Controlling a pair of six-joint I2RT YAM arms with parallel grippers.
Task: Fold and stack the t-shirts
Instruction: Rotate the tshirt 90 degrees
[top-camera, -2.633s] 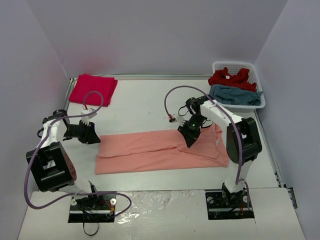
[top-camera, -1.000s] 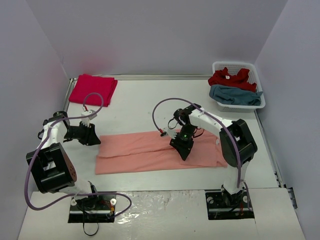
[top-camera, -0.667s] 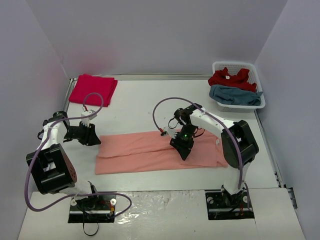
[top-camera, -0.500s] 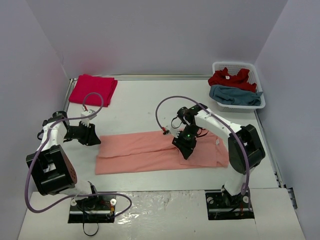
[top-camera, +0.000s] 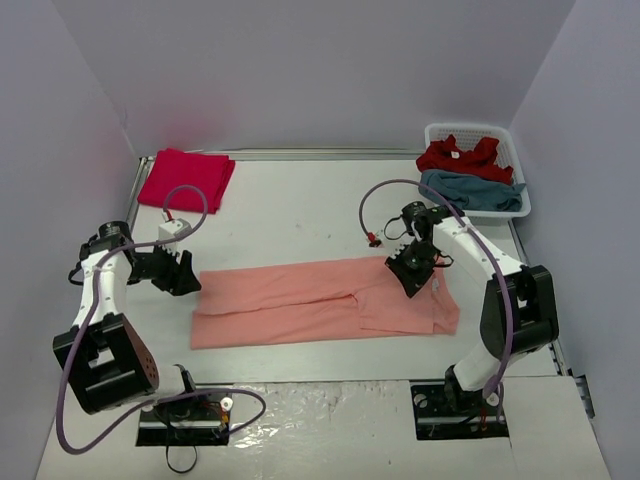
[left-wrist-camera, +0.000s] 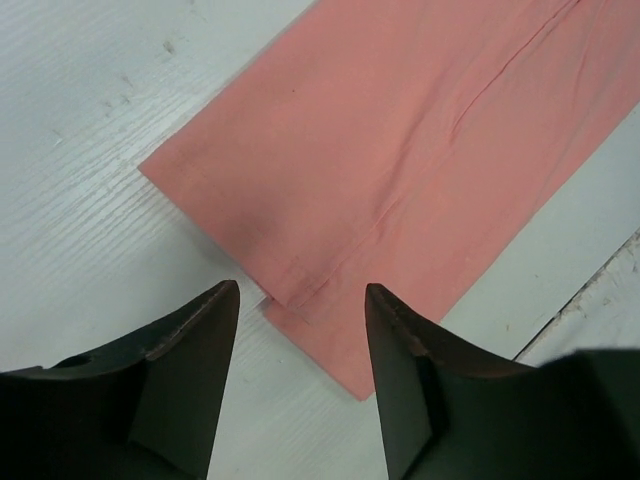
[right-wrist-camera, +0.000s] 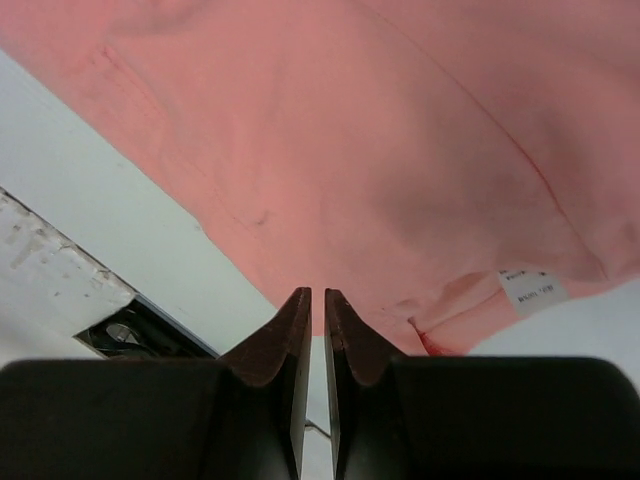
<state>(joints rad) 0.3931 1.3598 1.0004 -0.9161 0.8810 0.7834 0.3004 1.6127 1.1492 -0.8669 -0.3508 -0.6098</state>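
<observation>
We count four: one orange shirt flat on the surface, two red shirts, one blue shirt. Left fingers wide, right fingers pinched together, empty. The right wrist and top cameras show its white label.

salmon t-shirt flat, left claw beside, right claw above

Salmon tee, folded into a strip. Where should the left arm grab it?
Probably the hem end of the salmon tee, pinching both layers near a corner. The strip lies flat with that short edge facing the left gripper, whose open jaws hover over it; come down from that side.
</observation>
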